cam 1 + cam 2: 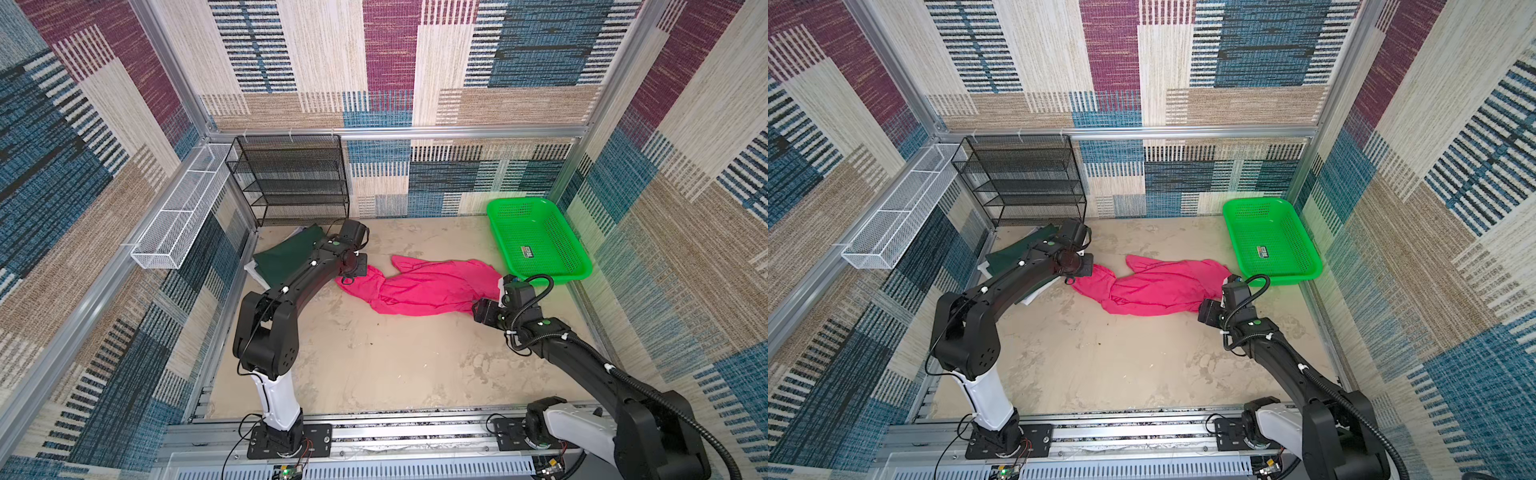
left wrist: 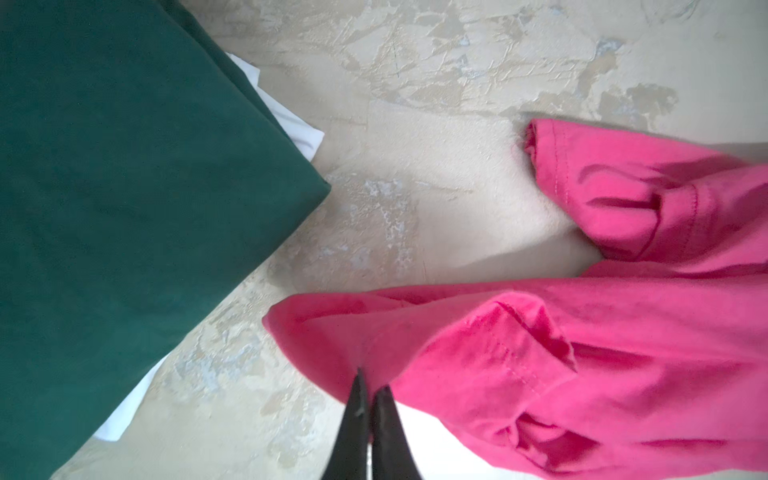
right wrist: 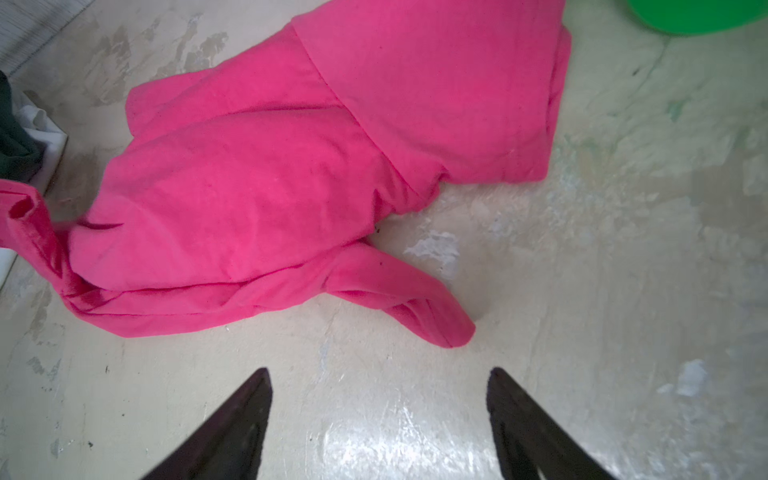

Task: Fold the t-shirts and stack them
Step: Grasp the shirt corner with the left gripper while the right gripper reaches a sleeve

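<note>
A crumpled bright pink t-shirt (image 1: 428, 286) (image 1: 1158, 286) lies stretched across the middle of the table. My left gripper (image 1: 353, 272) (image 2: 372, 382) is shut on the shirt's left-hand edge, pinching a fold of pink cloth (image 2: 540, 353). A folded dark green t-shirt (image 1: 286, 257) (image 2: 124, 208) rests at the back left on top of white t-shirts (image 2: 299, 124), of which only the edges show. My right gripper (image 1: 478, 309) (image 3: 380, 374) stands open just above the bare table. It is a short way from the shirt's right-hand end (image 3: 291, 166) and holds nothing.
A bright green perforated basket (image 1: 536, 232) (image 3: 698, 16) sits empty at the back right, close behind the right wrist. A black mesh shelf (image 1: 291, 183) stands against the back wall. A white wire tray (image 1: 183, 212) hangs on the left wall.
</note>
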Controlling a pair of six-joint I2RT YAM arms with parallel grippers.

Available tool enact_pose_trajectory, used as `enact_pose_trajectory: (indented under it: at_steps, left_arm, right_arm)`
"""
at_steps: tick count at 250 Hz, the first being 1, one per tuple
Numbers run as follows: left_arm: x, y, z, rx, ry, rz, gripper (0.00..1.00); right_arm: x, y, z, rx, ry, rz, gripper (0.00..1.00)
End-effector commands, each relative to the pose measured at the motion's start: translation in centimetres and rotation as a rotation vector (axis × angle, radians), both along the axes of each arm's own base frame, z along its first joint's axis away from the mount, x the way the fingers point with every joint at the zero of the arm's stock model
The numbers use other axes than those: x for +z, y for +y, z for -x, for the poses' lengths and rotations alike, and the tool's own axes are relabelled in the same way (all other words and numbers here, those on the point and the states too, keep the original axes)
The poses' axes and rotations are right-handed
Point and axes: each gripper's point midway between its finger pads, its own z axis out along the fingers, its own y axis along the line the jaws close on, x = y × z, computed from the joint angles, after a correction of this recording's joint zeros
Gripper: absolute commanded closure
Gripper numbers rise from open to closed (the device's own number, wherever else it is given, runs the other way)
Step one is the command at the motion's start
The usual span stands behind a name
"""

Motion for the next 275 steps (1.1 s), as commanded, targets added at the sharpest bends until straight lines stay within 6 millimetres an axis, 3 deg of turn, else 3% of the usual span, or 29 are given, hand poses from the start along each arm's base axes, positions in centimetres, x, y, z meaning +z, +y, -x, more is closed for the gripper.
enact_pose_trajectory:
  at_steps: [1,30,117,202,275]
  left_arm:
    - [1.0,0.9,0.7,0.001,-0.020,-0.033,1.00]
    - [2.0,1.5,1.4,0.015,-0.047,-0.037,1.00]
    - [2.7,2.0,2.4,0.014,-0.066,-0.036,1.00]
    - [2.4,2.0,2.6,0.012,-0.057,-0.034,1.00]
    - [2.1,2.2,2.7,0.011,-0.052,-0.040,1.00]
  right_arm:
    - [-0.3,-0.9,-0.4,-0.045,-0.006,0.009,0.29]
    - [-1.0,-1.2,-0.4,-0.054,0.004,0.007,0.41]
    - [-2.7,-2.6,-1.2,-0.084,0.026,0.033,0.60]
    - [-4.4,-2.1,-1.7,-0.044,0.052,-0.005,0.65]
    - [-4.5,-1.3,-2.4,-0.004,0.049,-0.033,0.69]
